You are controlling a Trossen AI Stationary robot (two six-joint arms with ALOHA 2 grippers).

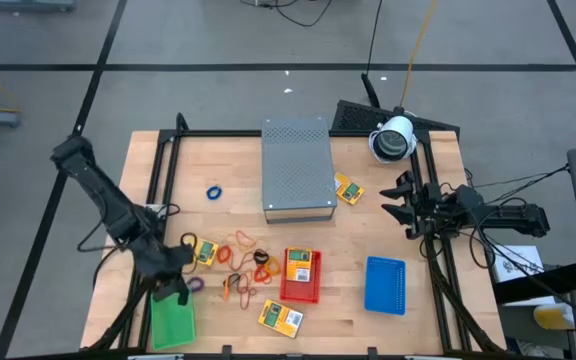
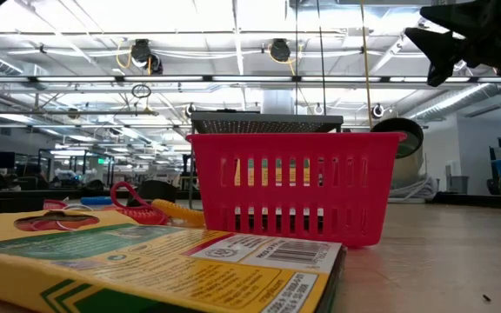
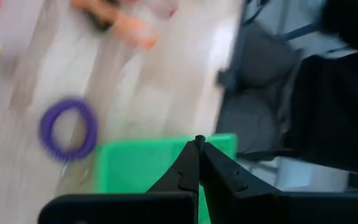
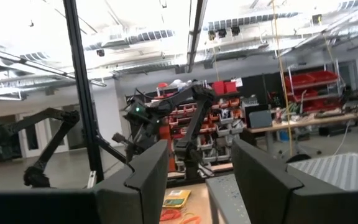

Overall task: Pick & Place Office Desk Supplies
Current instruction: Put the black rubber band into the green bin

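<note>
My left gripper [image 1: 177,290] [image 3: 199,143] is shut and hangs over the far edge of the green mesh tray [image 1: 173,322] [image 3: 143,167] at the near left; I see nothing between its fingers. A purple rubber-band loop [image 1: 196,284] [image 3: 68,129] lies flat on the wood beside the tray. Orange and red loops [image 1: 240,252] and a blue loop [image 1: 213,191] lie on the table. Yellow-and-green packets lie flat at the left [image 1: 205,252], near the front edge [image 1: 280,317] [image 2: 146,269], by the grey box [image 1: 349,190], and in the red tray [image 1: 301,264]. My right gripper [image 1: 401,205] [image 4: 199,169] waits open at the right edge.
A grey perforated metal box [image 1: 298,168] stands at the far middle. The red mesh tray [image 1: 290,290] [image 2: 290,187] sits near the front middle and a blue mesh tray [image 1: 385,285] to its right. A black frame [image 1: 163,170] borders the table.
</note>
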